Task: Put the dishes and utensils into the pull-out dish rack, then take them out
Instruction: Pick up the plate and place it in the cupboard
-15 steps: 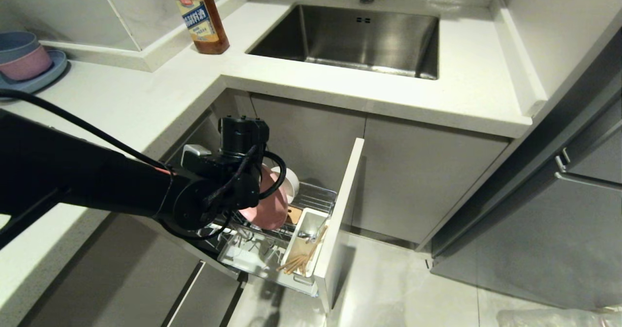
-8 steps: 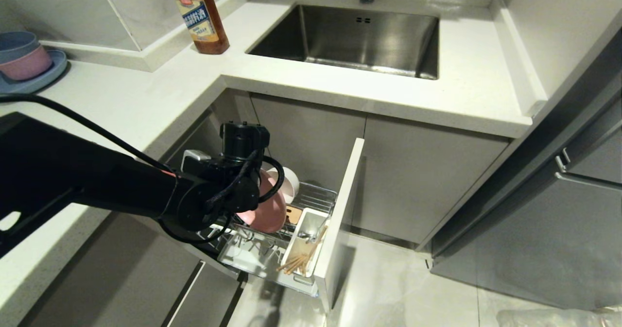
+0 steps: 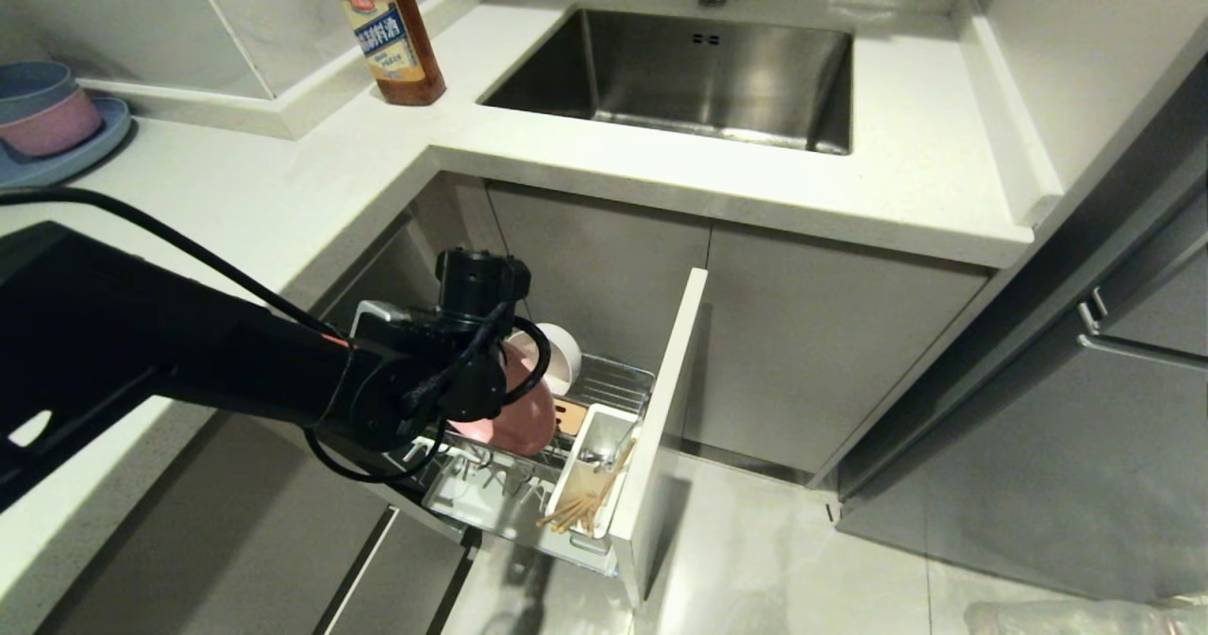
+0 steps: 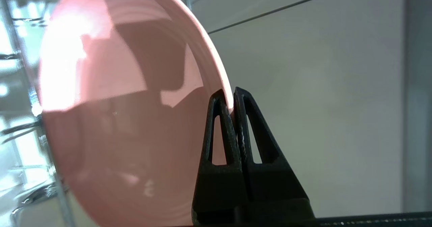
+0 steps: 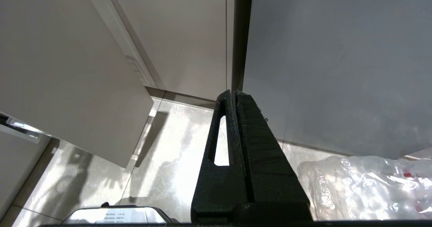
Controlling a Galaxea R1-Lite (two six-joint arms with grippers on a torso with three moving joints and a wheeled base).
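Left gripper (image 4: 228, 100) clamped on the rim of the large flat pink round plate (image 3: 514, 418), held on edge over the pull-out chrome wire dish rack (image 3: 613, 385).

Plate: upright, low among the rack's wires, near the rack's middle. Cream-white round bowl (image 3: 564, 357): on edge just behind the plate, toward the rack's back end. Light-wood chopsticks (image 3: 578, 508) and slim metal spoon (image 3: 615, 454): in the white plastic utensil cup (image 3: 590, 432) against the narrow grey door front (image 3: 661, 427). Right gripper (image 5: 233, 100): closed, empty, pointing at the floor (image 5: 168, 173), away from the rack.
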